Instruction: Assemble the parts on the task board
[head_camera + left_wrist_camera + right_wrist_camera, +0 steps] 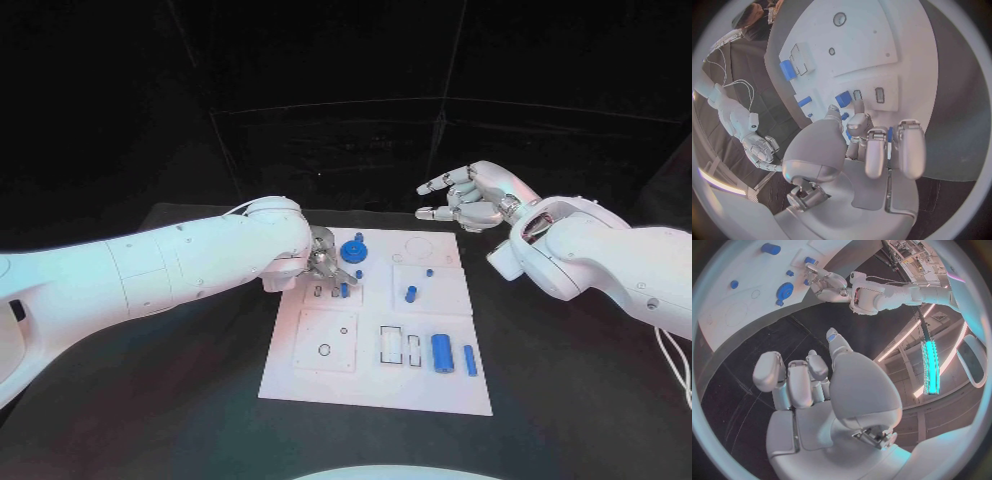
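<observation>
On task board (pixel 378 385): left robot hand (pixel 326 262) reaching for blue part (pixel 889 135); right robot hand (pixel 473 198) open, empty.

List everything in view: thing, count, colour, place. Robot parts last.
Table: one, black, under everything.
Task board: one, white, mid-table.
Blue cylinder: one, lying near the board's near right corner.
Blue bar: one, thin, lying right beside the cylinder.
Blue pegs: two, small, on the board's right middle.
Blue disc: one, round, on the board's far left, by the left hand.
Left hand: one, silver, fingers down over the board's far left.
Right hand: one, silver, raised off the board's far right corner, holding nothing.
</observation>
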{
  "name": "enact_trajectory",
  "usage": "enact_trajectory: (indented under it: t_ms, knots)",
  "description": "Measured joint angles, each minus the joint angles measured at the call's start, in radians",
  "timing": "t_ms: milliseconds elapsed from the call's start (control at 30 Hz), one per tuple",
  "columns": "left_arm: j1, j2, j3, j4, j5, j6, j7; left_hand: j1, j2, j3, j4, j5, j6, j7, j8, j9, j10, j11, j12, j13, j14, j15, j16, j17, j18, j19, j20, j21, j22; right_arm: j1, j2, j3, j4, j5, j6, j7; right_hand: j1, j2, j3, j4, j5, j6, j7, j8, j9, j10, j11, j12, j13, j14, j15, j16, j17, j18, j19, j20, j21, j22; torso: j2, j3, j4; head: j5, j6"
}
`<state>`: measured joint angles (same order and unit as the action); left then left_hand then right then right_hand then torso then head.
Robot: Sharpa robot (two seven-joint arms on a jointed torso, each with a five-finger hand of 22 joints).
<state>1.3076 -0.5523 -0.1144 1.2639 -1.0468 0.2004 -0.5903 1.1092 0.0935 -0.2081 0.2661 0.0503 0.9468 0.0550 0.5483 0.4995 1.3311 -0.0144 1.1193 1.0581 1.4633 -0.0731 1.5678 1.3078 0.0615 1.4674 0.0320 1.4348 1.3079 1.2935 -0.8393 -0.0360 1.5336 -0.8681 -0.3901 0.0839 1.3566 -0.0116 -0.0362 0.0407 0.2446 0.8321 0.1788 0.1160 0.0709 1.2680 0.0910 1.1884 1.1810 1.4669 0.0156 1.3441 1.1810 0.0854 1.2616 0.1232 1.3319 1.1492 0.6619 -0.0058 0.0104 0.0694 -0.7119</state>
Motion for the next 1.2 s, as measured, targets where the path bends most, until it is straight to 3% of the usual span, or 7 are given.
enact_trajectory:
  t_ms: [600,1100,1200]
  knots:
    - [0.000,0.018,-0.001,0.000,-0.003,0.012,-0.002,0.021,0.019,-0.005,-0.006,0.000,-0.007,0.000,0.014,0.022,0.000,0.000,0.008,0.007,0.004,-0.004,0.000,0.000,0.000,0.000,0.000,0.003,0.000,0.000,0.016,0.000,-0.014,0.001,0.008,-0.002,0.000,0.000,0.000,0.000,0.000,0.000,0.000,0.000,0.000,0.000,0.000,0.000,0.000,0.000,0.000,0.000,-0.001,0.000,0.000,0.000,0.000,-0.002,0.000,0.0000,0.0007,-0.001,-0.009]
    - [0.000,0.022,-0.001,-0.001,-0.004,0.039,-0.002,0.060,0.029,0.008,-0.042,0.000,-0.022,0.000,0.027,0.048,0.000,0.000,0.012,0.010,0.004,-0.004,0.000,0.000,0.000,0.000,0.000,0.004,0.000,0.000,0.022,0.000,-0.023,0.001,0.016,-0.004,0.000,0.000,-0.005,0.000,0.005,0.000,0.000,0.004,0.000,0.000,0.000,0.000,-0.001,0.000,0.000,-0.006,-0.002,0.000,0.000,0.000,-0.002,-0.004,0.000,0.0001,0.0010,-0.007,-0.015]
    - [0.000,0.023,-0.001,-0.001,-0.004,0.043,-0.002,0.078,0.047,0.021,-0.055,0.000,-0.022,0.000,0.029,0.054,0.000,0.000,0.012,0.011,0.004,-0.004,0.000,0.000,0.000,0.000,0.000,0.004,0.000,0.000,0.024,0.000,-0.024,0.001,0.017,-0.005,0.004,0.004,-0.005,0.000,0.007,0.004,-0.004,0.005,0.000,0.000,0.000,0.000,-0.001,0.000,0.000,-0.006,-0.002,0.000,0.000,0.000,-0.004,-0.005,0.000,0.0001,0.0010,-0.007,-0.015]
